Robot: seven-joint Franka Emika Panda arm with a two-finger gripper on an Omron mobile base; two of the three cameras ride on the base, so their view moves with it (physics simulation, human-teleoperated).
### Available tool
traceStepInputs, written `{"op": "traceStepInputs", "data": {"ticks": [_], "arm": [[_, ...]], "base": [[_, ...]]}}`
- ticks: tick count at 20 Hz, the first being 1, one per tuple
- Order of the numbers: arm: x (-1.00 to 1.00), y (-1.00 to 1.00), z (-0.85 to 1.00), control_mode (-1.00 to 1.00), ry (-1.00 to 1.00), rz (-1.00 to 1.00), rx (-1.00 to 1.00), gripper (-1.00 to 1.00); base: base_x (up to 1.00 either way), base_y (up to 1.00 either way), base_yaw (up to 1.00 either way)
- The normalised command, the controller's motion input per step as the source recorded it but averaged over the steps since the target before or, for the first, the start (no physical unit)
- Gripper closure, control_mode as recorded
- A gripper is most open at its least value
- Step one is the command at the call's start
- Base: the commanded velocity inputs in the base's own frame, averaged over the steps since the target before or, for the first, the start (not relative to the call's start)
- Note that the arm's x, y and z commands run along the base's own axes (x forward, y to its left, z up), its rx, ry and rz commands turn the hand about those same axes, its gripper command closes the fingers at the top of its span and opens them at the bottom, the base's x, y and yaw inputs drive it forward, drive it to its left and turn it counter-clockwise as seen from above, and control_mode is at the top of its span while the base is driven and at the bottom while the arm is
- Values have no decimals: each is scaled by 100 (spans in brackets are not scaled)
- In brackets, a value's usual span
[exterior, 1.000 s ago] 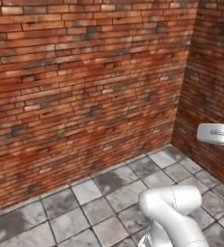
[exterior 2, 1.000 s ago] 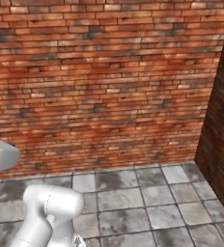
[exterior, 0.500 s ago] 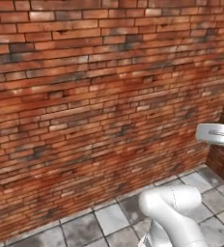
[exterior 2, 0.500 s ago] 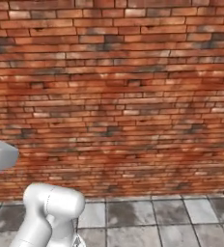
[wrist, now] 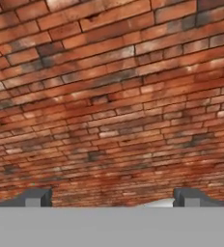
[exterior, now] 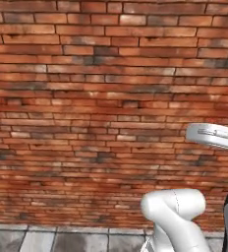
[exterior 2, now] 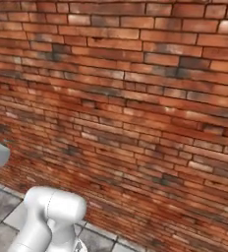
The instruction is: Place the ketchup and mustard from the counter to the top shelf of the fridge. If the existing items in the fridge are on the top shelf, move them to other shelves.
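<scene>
A red brick wall [exterior: 86, 98] was faced, with grey floor tiles [exterior 2: 3, 206] at its foot. The gripper [wrist: 111, 197] was spread wide, nothing held or touched. No task items were seen.

Smooth glossy white robot arm [exterior: 177, 216] with rounded, tube-like links and a bulbous elbow housing; a dark, near-black joint section shows at the right edge of the left base view. A flattened white link end [exterior: 212, 135] carries a thin grey seam. The tool [wrist: 112, 197] ends in two small, dark grey, square-cut fingertips [wrist: 34, 197].
</scene>
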Motion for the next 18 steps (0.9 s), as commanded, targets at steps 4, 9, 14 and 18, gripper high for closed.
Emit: {"op": "traceStepInputs", "data": {"ticks": [4, 9, 14, 18], "arm": [[0, 0, 0, 100, 0, 0, 0, -100], [0, 0, 0, 100, 0, 0, 0, -100], [0, 0, 0, 100, 0, 0, 0, -100], [0, 0, 0, 100, 0, 0, 0, -100]], "base": [[32, 0, 96], [21, 0, 100], [21, 0, 99], [86, -1, 80]]}}
